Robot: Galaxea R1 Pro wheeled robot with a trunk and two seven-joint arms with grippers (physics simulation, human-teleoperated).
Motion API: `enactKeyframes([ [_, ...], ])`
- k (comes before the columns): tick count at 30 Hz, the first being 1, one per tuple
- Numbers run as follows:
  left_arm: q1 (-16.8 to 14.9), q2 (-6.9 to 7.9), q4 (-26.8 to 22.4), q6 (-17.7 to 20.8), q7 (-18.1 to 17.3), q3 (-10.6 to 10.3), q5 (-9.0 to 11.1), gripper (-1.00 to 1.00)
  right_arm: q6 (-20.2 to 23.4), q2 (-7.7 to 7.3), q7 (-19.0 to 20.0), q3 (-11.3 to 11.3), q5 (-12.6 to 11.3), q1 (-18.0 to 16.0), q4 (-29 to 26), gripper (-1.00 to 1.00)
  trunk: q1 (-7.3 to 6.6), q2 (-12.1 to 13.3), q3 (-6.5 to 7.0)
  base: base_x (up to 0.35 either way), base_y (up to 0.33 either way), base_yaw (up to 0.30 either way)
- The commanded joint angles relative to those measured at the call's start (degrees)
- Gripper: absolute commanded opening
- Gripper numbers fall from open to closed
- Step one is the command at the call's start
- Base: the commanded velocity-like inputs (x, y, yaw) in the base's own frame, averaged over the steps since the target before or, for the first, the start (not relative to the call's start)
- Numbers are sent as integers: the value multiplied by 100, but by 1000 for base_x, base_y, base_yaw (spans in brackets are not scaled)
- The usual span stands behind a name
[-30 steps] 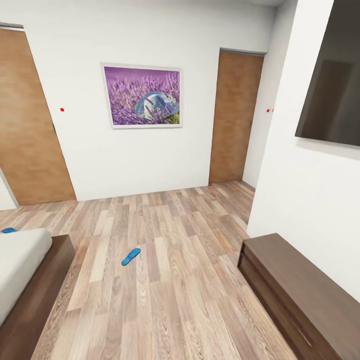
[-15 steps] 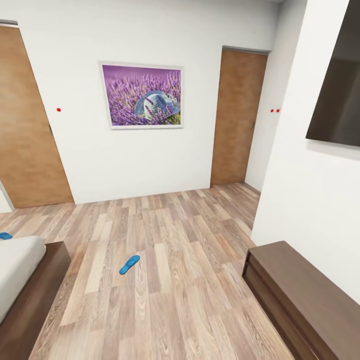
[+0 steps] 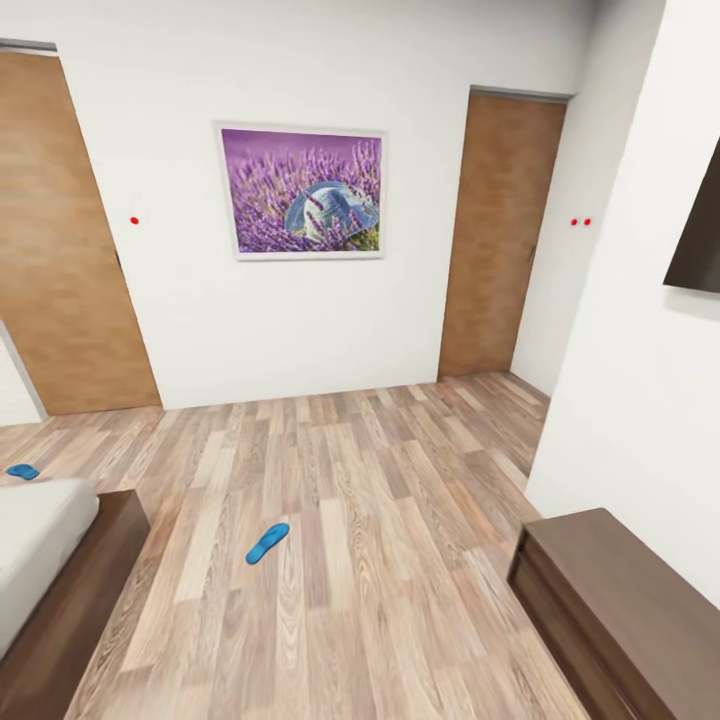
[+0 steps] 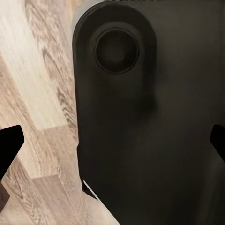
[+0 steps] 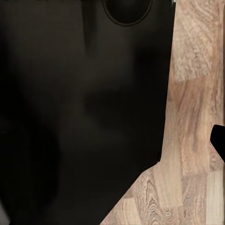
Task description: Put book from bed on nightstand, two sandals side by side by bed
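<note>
Left end effector (image 4: pixel 112 140) fingertips spread wide; right's spread can't tell. View panned left; sandal (image 3: pixel 267 543) unmoved on floor (image 3: pixel 380 500).

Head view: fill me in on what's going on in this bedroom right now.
Nothing is being handled; the robot looks to be on its way. One blue sandal lies out on the wood floor, apart from the bed. The other sandal lies beyond the bed's far corner. A long dark bench-like cabinet stands along the right wall.

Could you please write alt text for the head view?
A blue sandal lies on the wood floor beyond the bed's corner, a second sandal at the left edge. Behind: a white wall with a lavender picture between two doors.
</note>
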Motion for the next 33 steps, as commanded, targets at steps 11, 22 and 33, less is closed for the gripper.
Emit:
enactKeyframes([
  [11, -3, 1, 3, -11, -6, -2, -1, 100, -22, 0, 5, -6, -7, -2, 6, 100, 3, -2, 2, 253, 0, 39],
  [22, -3, -2, 3, -11, -6, -5, -1, 100, -26, 0, 3, -1, -3, -2, 6, 100, 3, -2, 2, 250, -10, 4],
  [33, -3, -3, 3, -89, -6, -3, -7, 100, -28, 0, 3, 0, 8, -2, 6, 100, 3, -2, 2, 244, -15, 0],
])
